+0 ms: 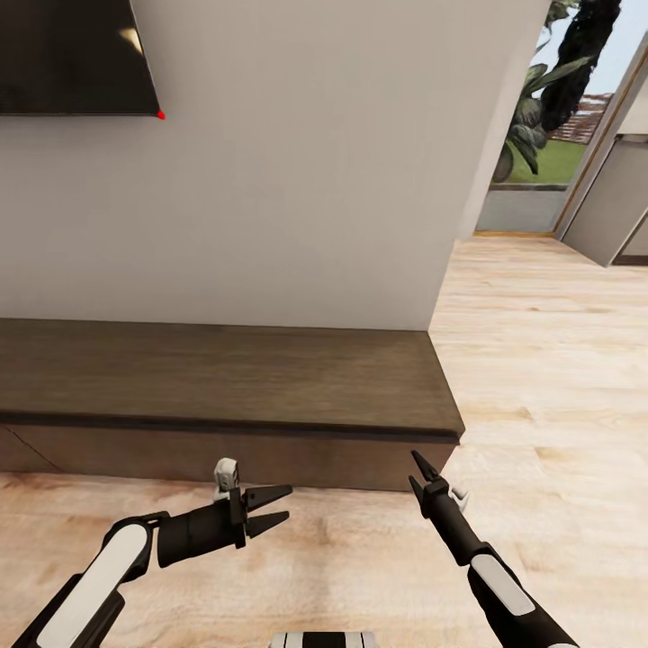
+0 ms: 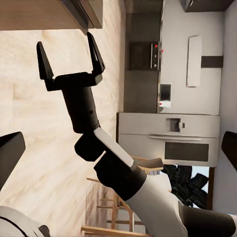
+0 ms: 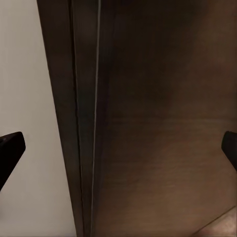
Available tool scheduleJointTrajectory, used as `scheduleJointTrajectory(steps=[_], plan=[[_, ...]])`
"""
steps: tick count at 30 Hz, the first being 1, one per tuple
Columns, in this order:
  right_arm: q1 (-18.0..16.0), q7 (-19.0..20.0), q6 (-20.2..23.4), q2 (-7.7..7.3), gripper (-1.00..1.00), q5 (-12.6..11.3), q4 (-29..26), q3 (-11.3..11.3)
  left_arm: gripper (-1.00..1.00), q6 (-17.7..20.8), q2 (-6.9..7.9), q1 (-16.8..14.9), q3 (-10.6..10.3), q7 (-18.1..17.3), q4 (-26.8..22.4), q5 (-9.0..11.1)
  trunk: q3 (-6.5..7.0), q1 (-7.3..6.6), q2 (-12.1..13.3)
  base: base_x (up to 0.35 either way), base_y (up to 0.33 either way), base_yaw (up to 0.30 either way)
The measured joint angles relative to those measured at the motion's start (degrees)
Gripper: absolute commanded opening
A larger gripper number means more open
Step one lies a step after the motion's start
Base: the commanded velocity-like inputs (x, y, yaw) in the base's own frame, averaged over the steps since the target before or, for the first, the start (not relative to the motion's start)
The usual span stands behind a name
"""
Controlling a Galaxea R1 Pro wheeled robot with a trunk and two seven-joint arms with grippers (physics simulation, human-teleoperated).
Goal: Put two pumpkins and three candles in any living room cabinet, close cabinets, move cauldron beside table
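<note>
The cabinet runs low along the white wall, its dark-brown top bare and its flat fronts shut; its right end stops right of the middle of the head view. My left gripper hangs open over the floor just before the cabinet front, pointing right. My right gripper is open too, aimed at the cabinet's right end, and its spread fingers show plainly in the left wrist view. The right wrist view looks close at the cabinet's dark wood. The pumpkins, candles, cauldron and table are out of view.
A dark TV hangs on the wall above the cabinet. Pale wood floor stretches right toward a glass opening with plants. Kitchen appliances and wooden chairs stand far off in the left wrist view.
</note>
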Motion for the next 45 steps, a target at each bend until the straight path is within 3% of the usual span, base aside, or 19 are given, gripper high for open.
scheduleJointTrajectory(steps=[25,45], plan=[[0.0,0.1,-0.1,0.0,1.0,0.5,0.0,0.0,1.0,-0.1,-0.08,0.0,0.7,0.1,0.1,0.0,0.0,-0.01,0.0,0.103,0.013,0.0],[0.0,0.1,0.6,0.0,1.0,0.5,0.0,0.0,1.0,-0.1,-0.08,0.0,0.6,0.1,0.1,0.0,0.0,0.0,0.0,0.015,0.001,0.0]])
